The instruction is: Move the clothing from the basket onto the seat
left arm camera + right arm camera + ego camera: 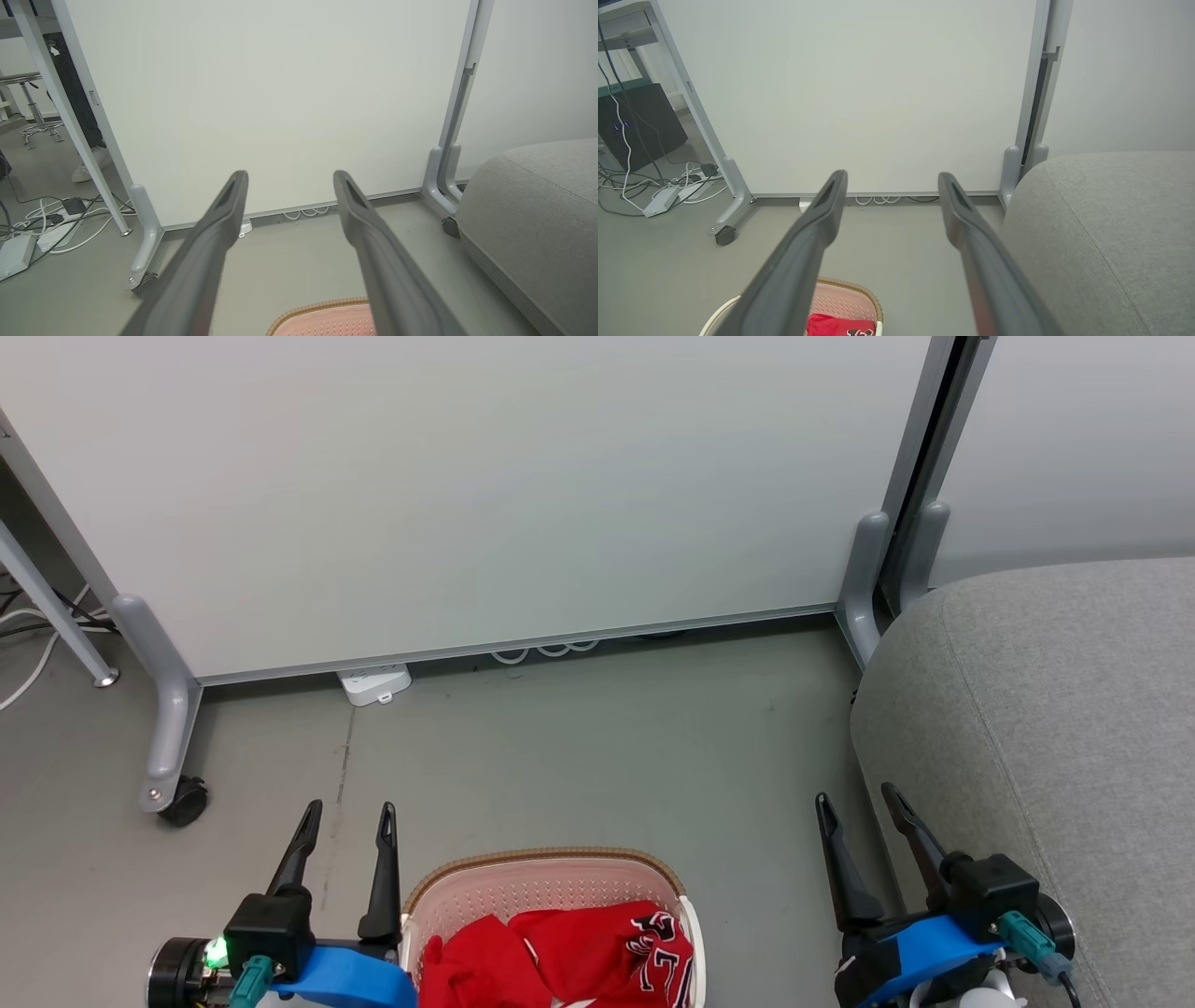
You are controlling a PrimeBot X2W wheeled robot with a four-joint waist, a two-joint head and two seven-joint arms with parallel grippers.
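The cream basket (551, 863) with a brown woven rim stands on the floor at the bottom middle of the head view, holding red clothing (579, 957), one piece with black-and-white lettering. Its rim (317, 309) also shows low in the left wrist view, and basket (859, 298) and clothing (838, 325) show low in the right wrist view. The grey seat (1055, 728) fills the right side. My left gripper (347, 817) is open just left of the basket, empty. My right gripper (857, 803) is open between basket and seat, empty.
A white partition panel (485, 495) on grey wheeled feet (173, 747) stands across the floor behind the basket. A white power strip (375, 684) and cable loops lie at its base. Cables and adapters (42, 228) lie on the floor far left. A stool (32, 107) and a person's shoe (86, 170) show behind the panel.
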